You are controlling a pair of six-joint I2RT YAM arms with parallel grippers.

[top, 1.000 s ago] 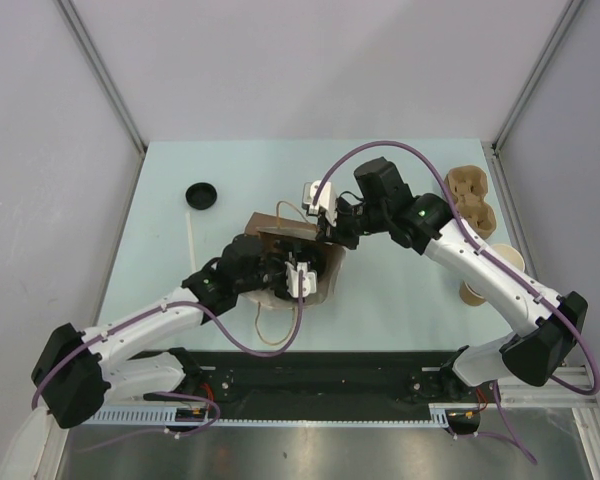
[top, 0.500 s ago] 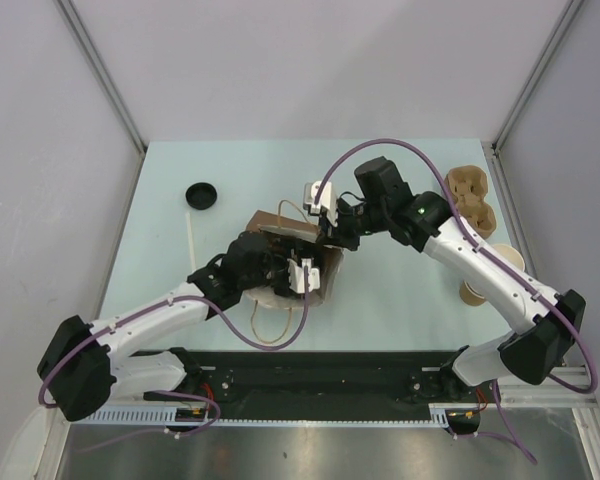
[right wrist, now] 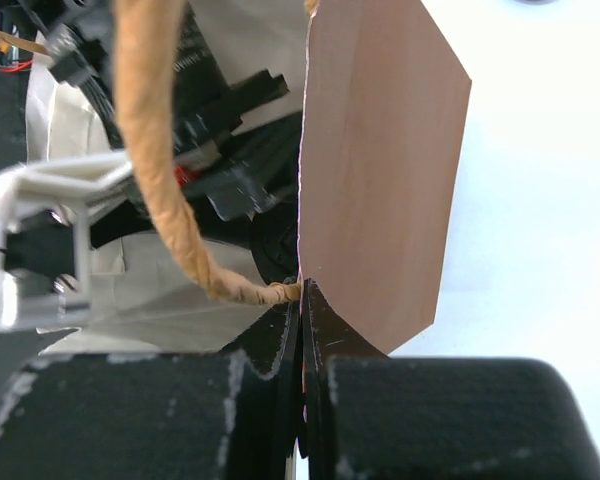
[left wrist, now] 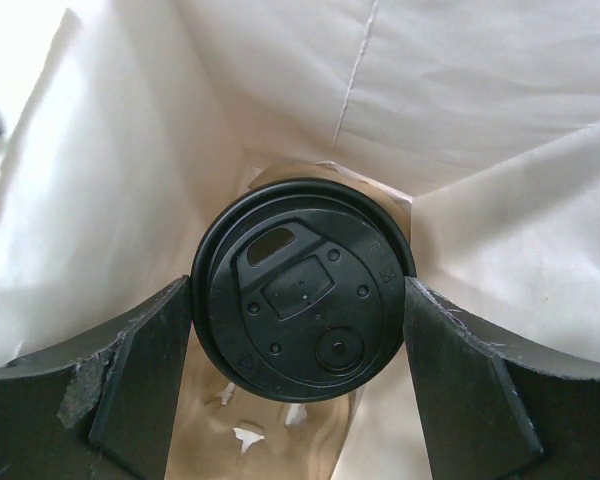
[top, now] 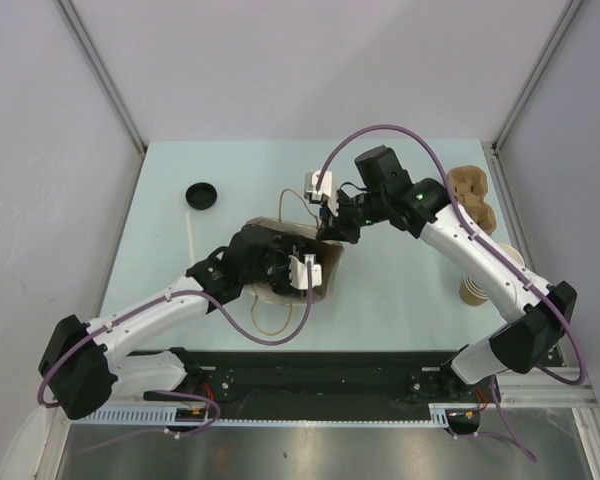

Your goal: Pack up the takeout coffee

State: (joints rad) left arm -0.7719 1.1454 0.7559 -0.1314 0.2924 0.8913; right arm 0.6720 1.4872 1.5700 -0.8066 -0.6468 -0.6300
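Kraft bag (right wrist: pixel 380 150) rim pinched by right gripper (right wrist: pixel 302 300); left gripper (left wrist: pixel 298 300) clasps takeout coffee (left wrist: pixel 306 284) inside

From this camera I see my right tool (right wrist: pixel 302 296) at the bottom. Its two black fingers (right wrist: pixel 265 335) are pressed together on the top edge of the brown kraft paper bag (right wrist: pixel 380 170). The outer wall of the bag stands upright, to the right of the fingers. A twisted tan paper-cord handle (right wrist: pixel 150 120) comes down from the top and meets the bag edge just at the fingertips. To the left, against the white lining (right wrist: pixel 160 300), there are black and white parts of the other arm (right wrist: pixel 50 230). The pale counter (right wrist: pixel 530 200) lies on the right.
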